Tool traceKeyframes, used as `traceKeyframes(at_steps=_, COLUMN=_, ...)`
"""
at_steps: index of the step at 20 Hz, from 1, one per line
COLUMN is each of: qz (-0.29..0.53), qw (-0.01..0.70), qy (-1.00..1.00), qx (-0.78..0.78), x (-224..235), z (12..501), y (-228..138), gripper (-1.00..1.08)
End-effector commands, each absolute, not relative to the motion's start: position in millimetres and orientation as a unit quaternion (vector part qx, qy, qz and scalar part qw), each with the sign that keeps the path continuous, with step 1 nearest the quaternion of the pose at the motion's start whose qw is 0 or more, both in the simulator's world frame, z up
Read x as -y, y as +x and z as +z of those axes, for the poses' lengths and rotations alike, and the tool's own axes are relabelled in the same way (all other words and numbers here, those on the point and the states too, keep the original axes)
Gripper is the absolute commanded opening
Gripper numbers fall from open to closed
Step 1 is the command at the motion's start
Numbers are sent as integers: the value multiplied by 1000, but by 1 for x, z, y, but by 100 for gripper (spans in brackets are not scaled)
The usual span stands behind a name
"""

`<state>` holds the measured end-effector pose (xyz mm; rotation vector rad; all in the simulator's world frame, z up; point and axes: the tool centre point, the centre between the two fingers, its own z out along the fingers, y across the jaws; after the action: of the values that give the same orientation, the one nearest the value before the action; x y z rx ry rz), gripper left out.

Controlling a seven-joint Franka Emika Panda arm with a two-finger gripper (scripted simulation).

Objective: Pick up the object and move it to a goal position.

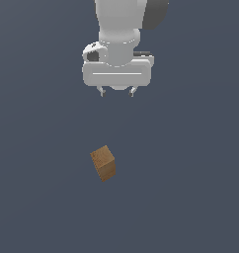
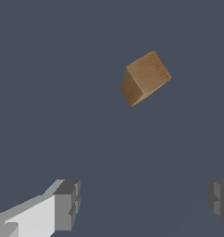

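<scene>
while the white panda gripper hangs above the flat dark grey-blue bench, its jaws stand released w/ nothing between them; the small tan-brown wooden rectangular block lies on the bench, well apart from the gripper and nearer the camera in the exterior view, slightly toward that view's left. wrist view: block sits off the line between the grey finger pads, and turned at an angle to them. risk, as judged: a straight descent w/o re-centring and wrist rotation would miss, or nudge a corner and spin the block away.
</scene>
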<state>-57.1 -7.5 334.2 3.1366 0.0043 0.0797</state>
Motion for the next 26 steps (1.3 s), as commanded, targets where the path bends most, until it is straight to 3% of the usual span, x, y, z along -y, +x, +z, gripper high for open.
traceKeyframes(at_steps=1, qz=25, qw=2, qy=1000, qx=-1, x=8, z=334, y=-57, gripper=100)
traceKeyframes(at_steps=17, qz=27, qw=13, qy=999, qx=-40, x=-4, z=341, y=-57, gripper=100)
traceKeyframes(at_steps=26, qz=23, qw=13, qy=997, qx=-72, x=3, z=328, y=-32, gripper=100)
